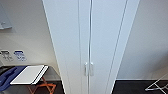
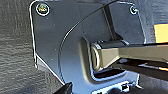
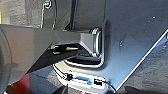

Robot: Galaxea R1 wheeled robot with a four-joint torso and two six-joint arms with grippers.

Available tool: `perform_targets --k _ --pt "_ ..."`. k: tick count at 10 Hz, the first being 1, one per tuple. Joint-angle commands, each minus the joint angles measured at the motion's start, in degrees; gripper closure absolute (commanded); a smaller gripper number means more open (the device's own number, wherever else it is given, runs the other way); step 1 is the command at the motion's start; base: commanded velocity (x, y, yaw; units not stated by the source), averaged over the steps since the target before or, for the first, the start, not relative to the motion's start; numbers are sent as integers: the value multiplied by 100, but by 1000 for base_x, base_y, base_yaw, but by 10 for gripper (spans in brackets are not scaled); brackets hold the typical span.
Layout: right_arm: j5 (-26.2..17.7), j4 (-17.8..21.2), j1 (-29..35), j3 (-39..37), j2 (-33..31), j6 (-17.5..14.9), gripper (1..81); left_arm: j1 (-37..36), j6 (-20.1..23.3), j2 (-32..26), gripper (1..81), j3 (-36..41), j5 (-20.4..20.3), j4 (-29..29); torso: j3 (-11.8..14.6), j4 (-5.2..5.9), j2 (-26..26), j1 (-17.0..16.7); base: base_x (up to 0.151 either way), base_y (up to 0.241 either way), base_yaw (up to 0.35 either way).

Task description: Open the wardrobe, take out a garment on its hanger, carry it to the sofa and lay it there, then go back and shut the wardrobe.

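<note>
We stand right in front of the tall white wardrobe with two plain full-height doors. It sits on the dark floor against the pale wall, and it rises through the middle of the head view. Both doors are shut. They meet at a thin seam down the middle. Two small white handles sit side by side at that seam, low in the head view, one on each door.

The wardrobe stands straight up. Its long side runs from the floor toward the ceiling, and its front faces us. The handles run up and down too, along the seam.

We think the task is at its very first step: opening the wardrobe. Nothing has been pulled open yet. To open it, a gripper would need to reach one of the small handles, close on it, and swing the door out toward us and to the side.

Our left and right grippers are both fully open.

Beside the wardrobe, at the foot of the wall, a flat white board with a dark edge rests on orange crossed legs, with blue cloth next to it. On the other side, a thin grey metal frame lies on the floor.
</note>
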Motion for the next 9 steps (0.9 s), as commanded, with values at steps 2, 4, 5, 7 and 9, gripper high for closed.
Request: perform_targets --k 2,4,5,7,9 --pt "-359 -36 174 40 -11 12 10 -159 -1 -48 10 52 333 65 0 0 0 1 85 0 0" --pt "-359 -36 182 31 -20 -5 10 -159 -1 -48 10 52 333 57 0 0 0 1 38 0 0" --pt "-350 -28 191 48 -45 -5 10 -159 -1 -48 10 52 333 48 0 0 0 1 0 0 0" --pt "-359 -10 217 118 -63 -5 10 -159 -10 -65 10 61 333 22 0 0 2 6 0 0 0" --pt "-316 -19 235 398 -281 -5 10 -167 -36 -188 10 148 342 22 0 0 2 1 0 0 0"
